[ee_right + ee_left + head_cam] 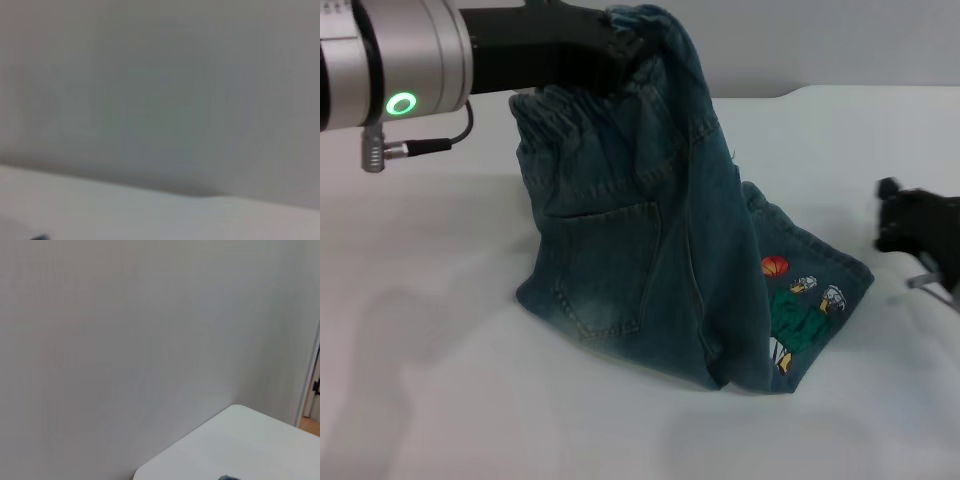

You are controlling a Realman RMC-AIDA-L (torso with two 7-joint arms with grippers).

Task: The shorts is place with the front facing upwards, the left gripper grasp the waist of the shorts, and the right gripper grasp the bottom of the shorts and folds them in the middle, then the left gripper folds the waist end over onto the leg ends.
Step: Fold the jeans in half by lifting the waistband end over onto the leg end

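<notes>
Grippers first: the left gripper (620, 48) sits at the upper middle of the head view, its black body reaching in from the upper left behind a silver arm cuff with a lit green ring (401, 104). It is pinched onto the waist of the shorts (650, 260), with denim bunched around its tip so the fingers themselves are hidden under the cloth. The waist end hangs lifted above the table (440, 400), and the gathered waistband droops just below the gripper

From there the shorts fall as a draped sheet down to the table in the middle of the frame. A back pocket faces the camera on the left half of the cloth. The lower part rests on the table, and a leg end spreads out to the lower right, showing a colourful cartoon print (805, 315)

The right gripper (910, 230) is at the right edge of the head view, low near the table and just beside the shorts; I cannot tell how its fingers stand

Both wrist views show mostly a grey wall (125, 340) and a strip of white table; a sliver of dark cloth shows at the bottom edge of the left wrist view
</notes>
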